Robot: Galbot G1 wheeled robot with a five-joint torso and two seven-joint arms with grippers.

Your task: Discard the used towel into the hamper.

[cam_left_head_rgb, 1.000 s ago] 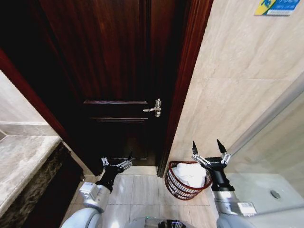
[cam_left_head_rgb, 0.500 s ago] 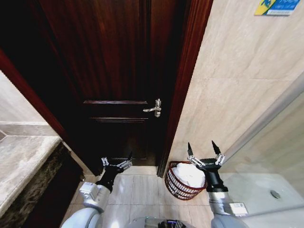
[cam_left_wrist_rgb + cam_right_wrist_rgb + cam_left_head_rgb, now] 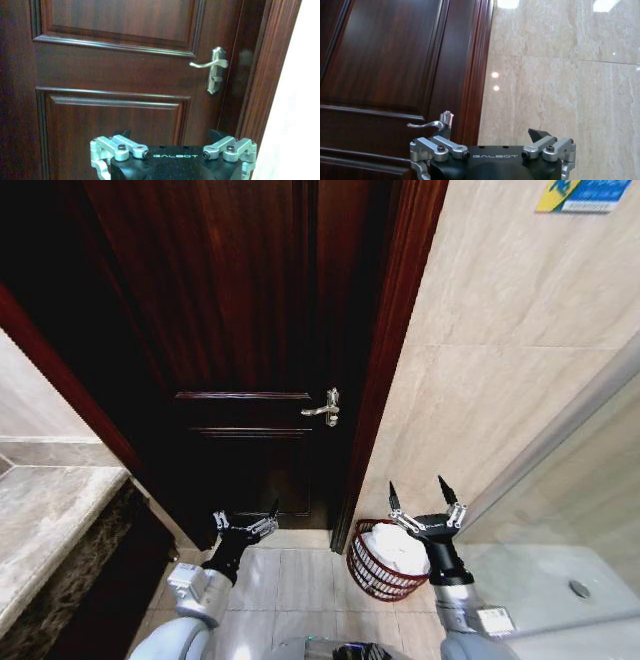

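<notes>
The reddish-brown wire hamper [image 3: 372,572] stands on the floor tiles against the beige wall, just right of the door frame. A white towel [image 3: 398,548] lies bunched inside it. My right gripper [image 3: 416,486] hovers above the hamper's far right side, fingers spread open and pointing up, with nothing between them. In the right wrist view the right gripper [image 3: 490,138] faces the door frame and the marble wall. My left gripper [image 3: 245,518] is held low in front of the door, open and empty. The left gripper [image 3: 170,135] faces the door panels in its wrist view.
A dark wooden door [image 3: 240,340] with a silver lever handle [image 3: 326,409] stands ahead. A marble counter [image 3: 45,525] runs along the left. A glass shower panel [image 3: 570,510] and a white tray with a drain [image 3: 579,588] lie on the right.
My right gripper has drifted left, staying open, and now stands more directly over the hamper. The left arm, the towel and the hamper have not moved.
</notes>
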